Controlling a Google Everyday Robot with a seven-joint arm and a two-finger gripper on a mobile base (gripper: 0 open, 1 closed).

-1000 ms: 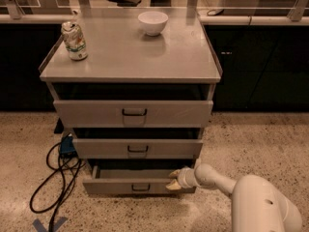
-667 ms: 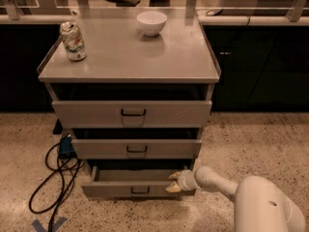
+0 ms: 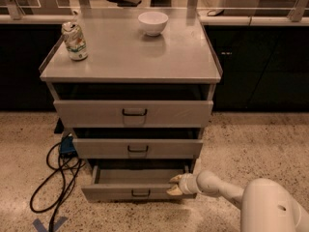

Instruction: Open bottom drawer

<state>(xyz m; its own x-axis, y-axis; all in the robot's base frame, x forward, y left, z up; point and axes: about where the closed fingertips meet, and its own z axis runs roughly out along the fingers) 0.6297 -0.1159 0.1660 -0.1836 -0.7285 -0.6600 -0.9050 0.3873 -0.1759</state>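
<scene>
The bottom drawer (image 3: 120,191) is the narrowest grey front of the three, with a small black pull handle (image 3: 140,193) at its centre. It is pulled out, and its inside floor shows behind the front panel. My gripper (image 3: 175,185) is at the right end of the drawer front, its pale fingertips at the top right corner of the panel. The white arm runs back to the lower right.
The middle drawer (image 3: 137,148) and top drawer (image 3: 133,112) sit above. A can (image 3: 75,41) and a white bowl (image 3: 153,22) stand on the cabinet top. Black cables (image 3: 55,173) and a blue plug block lie on the speckled floor at left. Dark cabinets stand behind.
The bottom drawer has come out further towards me, and my gripper has moved with its right end. The view has not shifted.
</scene>
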